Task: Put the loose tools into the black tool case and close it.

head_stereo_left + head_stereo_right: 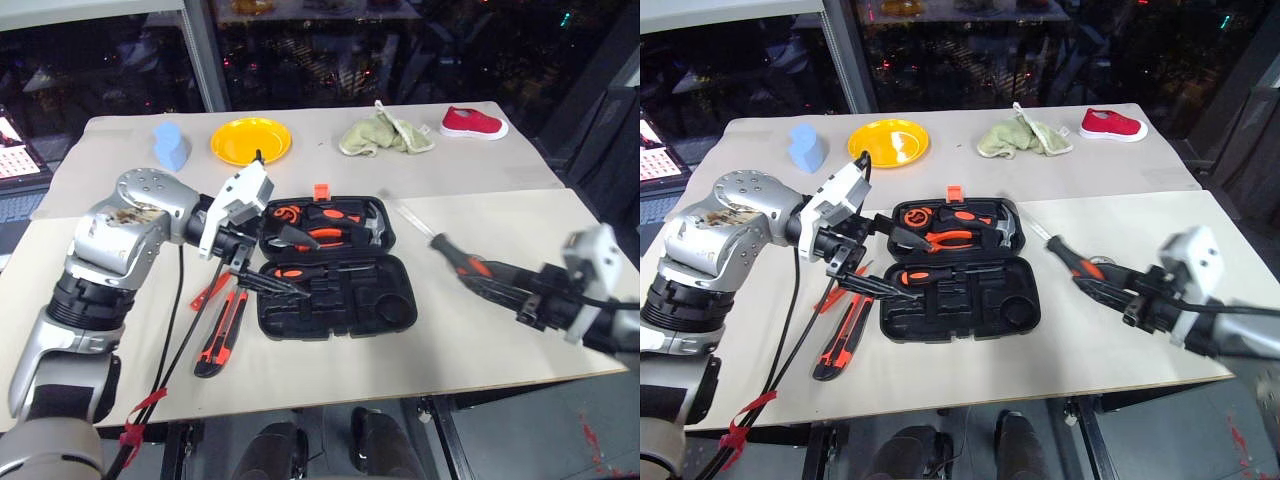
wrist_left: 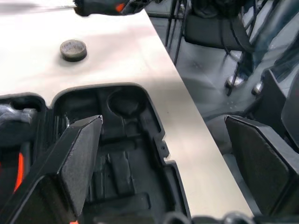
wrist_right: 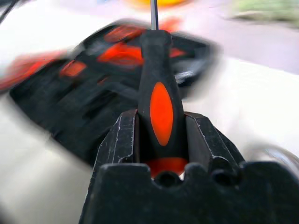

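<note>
The right end effector point(image 1: 1110, 283) is pinching a long black-and-orange screwdriver point(image 1: 1072, 261) by its handle, clear of the desk point(image 1: 1110, 350), with the steel shaft pointing ahead of the fingers toward the black tool case point(image 1: 958, 267). The case lies open ahead of and inboard from this end effector, its far half already holding orange-handled tools and its near half showing several vacant recesses. The left end effector point(image 1: 872, 268) is spread wide and empty, hovering above the case's near-left corner; just beneath and outboard of it lie the utility knife point(image 1: 836, 343) and the slim tester screwdriver point(image 1: 829, 296), while the small grey tape roll point(image 2: 73, 50) rests on the desk beyond the case's far end from the left fingers. To seat the screwdriver well, I would line its shaft up along a long empty recess, lower it nearly flat so tip and handle land together, and let go only once it is bedded. The left fingers hang over the case and could crowd that descent.
</note>
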Robot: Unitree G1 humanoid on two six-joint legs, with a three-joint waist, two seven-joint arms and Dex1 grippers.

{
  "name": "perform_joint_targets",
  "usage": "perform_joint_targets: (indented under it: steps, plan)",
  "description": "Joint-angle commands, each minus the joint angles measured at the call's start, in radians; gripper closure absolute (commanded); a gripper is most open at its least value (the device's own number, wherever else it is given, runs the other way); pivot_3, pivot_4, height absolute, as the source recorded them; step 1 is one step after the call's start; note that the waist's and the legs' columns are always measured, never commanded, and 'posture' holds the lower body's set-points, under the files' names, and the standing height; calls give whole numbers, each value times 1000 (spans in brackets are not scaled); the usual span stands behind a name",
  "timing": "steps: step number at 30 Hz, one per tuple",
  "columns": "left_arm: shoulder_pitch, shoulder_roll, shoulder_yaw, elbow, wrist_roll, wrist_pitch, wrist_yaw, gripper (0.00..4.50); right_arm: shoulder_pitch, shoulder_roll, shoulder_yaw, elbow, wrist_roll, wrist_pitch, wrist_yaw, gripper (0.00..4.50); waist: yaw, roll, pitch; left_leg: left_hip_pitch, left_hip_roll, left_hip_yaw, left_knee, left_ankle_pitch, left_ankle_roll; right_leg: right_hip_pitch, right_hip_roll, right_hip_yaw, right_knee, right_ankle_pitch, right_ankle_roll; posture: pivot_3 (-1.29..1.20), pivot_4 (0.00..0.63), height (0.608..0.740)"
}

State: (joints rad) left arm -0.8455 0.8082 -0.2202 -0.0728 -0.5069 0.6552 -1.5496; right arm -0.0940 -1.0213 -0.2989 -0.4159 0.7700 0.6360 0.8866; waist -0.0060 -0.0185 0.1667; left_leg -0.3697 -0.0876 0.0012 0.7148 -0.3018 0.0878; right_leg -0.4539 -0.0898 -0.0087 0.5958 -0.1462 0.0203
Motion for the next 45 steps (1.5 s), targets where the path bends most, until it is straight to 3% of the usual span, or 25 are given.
perform_joint_targets:
  steps: [1, 5, 10, 15, 23, 33, 45]
  plan:
    - [36, 108, 2, -28, 8, -46, -58, 0, -313, 4, 344, 215, -300, -221, 243, 3488, -16, -1, 1, 0, 0, 0, 0, 0, 0, 0, 0, 0, 0, 0, 0, 0, 150, 740]
    - [95, 166, 47, -90, -7, 7, -41, 0, -485, 101, 523, 446, -485, -408, 351, 3488, -6, -3, 3, -1, 0, 1, 0, 3, -5, -1, -1, 0, 0, 1, -1, 0, 150, 740]
    - [231, 271, 142, -180, -50, 41, -19, 0, -580, 200, 576, 627, -567, -516, 404, 3488, 3, -3, 2, -12, -2, -2, 1, 3, -4, -12, -2, -3, 0, 1, -1, 0, 150, 740]
    - [299, 283, 202, -240, -81, 72, 47, 0, -623, 252, 592, 727, -615, -582, 444, 3488, 5, -3, 2, -19, -3, -5, 0, 3, -5, -18, -2, -7, 0, 2, -1, 0, 150, 740]
    - [307, 283, 218, -250, -97, 75, 91, 0, -636, 259, 572, 713, -605, -592, 526, 3488, -3, -3, 3, -15, -3, -4, 0, 5, -10, -15, -2, -5, 0, 2, -2, 0, 150, 740]
    - [289, 267, 204, -250, -97, 68, 107, 0, -676, 313, 577, 775, -672, -572, 465, 3488, -7, -3, 3, -4, -2, -4, 0, 7, -12, -7, -2, -4, 5, 5, -6, 0, 150, 740]
    - [258, 250, 185, -232, -85, 63, 118, 0, -692, 350, 584, 806, -690, -592, 492, 3488, -7, -3, 3, -4, -2, -4, -1, 6, -12, -7, -2, -4, 5, 4, -6, 0, 150, 740]
